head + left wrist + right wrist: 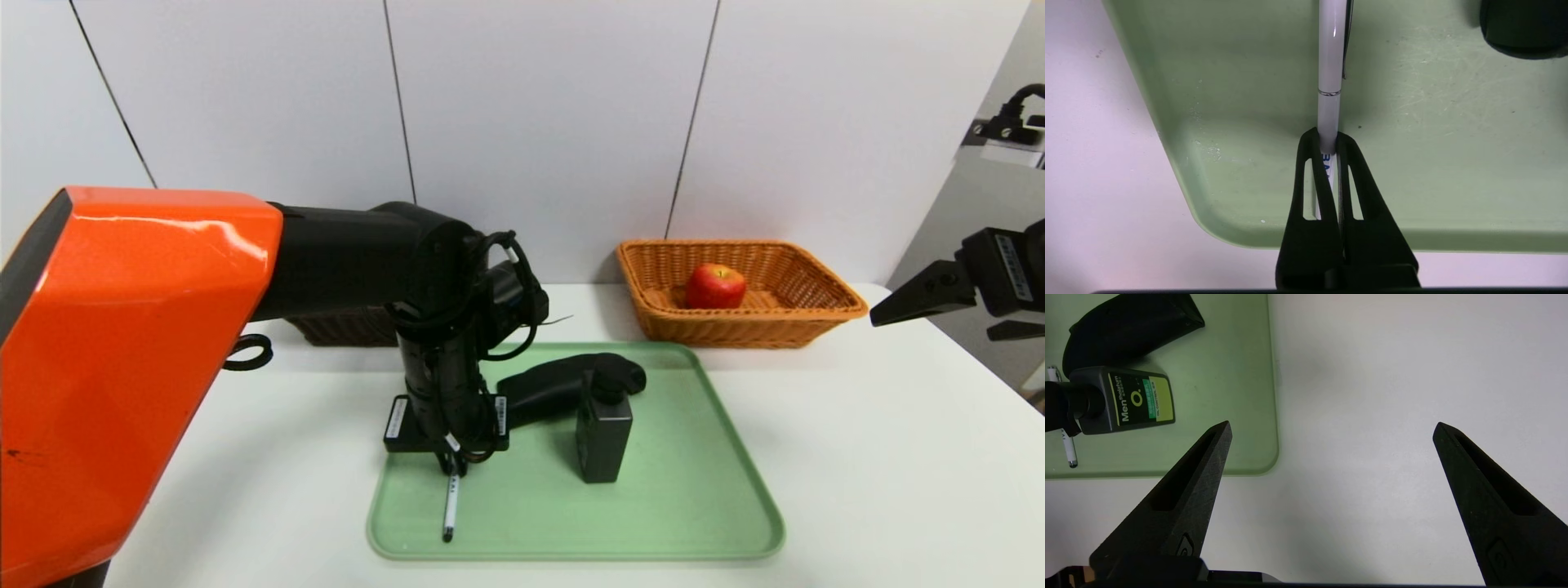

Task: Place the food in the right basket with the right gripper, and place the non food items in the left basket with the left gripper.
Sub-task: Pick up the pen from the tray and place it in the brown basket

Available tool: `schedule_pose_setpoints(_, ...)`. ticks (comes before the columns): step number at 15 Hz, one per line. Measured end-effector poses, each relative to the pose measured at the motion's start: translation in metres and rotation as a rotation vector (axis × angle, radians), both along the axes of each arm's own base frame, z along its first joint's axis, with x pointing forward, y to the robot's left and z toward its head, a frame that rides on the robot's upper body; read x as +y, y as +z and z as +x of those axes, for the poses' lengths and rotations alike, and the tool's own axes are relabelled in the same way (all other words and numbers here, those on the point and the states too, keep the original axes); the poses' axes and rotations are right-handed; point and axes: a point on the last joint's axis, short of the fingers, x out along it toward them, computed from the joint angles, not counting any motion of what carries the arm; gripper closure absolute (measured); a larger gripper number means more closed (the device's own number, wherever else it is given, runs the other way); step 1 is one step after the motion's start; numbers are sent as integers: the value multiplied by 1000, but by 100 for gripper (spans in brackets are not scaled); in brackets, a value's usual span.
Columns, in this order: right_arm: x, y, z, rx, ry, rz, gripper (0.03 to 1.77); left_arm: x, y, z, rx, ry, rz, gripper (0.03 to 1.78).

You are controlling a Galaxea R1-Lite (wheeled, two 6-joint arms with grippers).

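Red apple [716,287] already in the orange-tan wicker basket [739,333], which sits behind the green tray [678,523], toward its right end; food part looks done. Non-food part unfinished. Left gripper [1327,141], low over the tray's left part, has its fingers clenched on the white pen [1329,61] partway along the barrel; the pen is within the tray's outline, can't tell if lifted off its surface. Black rectangular Mentholatum bottle [604,437] stands upright on the tray, near its middle. Black handheld scanner-like device [563,388] lies on the tray behind the bottle. So left to do, by my read: pen, bottle, device, all into the dark brown wicker basket [347,327], behind the tray and off to its left.

Right gripper [1333,428] is idle well to the tray's right, fingers spread wide, holding nothing.

Hidden stuff: left arm [343,257] covers most of the dark brown basket in head view, only a lower strip shows, contents can't be told. Pen's upper stretch in head view is behind the left gripper. One end of the device is blocked by the same gripper. Right gripper is cut off at the head view's edge. Bottle label reads only in the right wrist view.
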Motion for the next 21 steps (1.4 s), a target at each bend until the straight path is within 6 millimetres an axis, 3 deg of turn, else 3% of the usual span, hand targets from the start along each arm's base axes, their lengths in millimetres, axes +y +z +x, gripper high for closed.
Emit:
schedule_pose_setpoints(6,-1,-1,-5,1,0,-1,10,3,16,-5,-35,-10,-31,175)
schedule_pose_setpoints(10,-1,-1,-5,0,1,0,10,7,39,-18,-81,-60,-66,175)
schedule_pose_setpoints(13,-1,0,-6,-2,1,0,10,9,68,-35,-149,-116,-118,175)
schedule_pose_setpoints(17,-1,0,-7,-2,1,1,10,21,122,-55,-343,-159,-248,175)
schedule_pose_setpoints(21,-1,1,-8,-7,3,0,10,50,159,-42,-616,-49,-288,175)
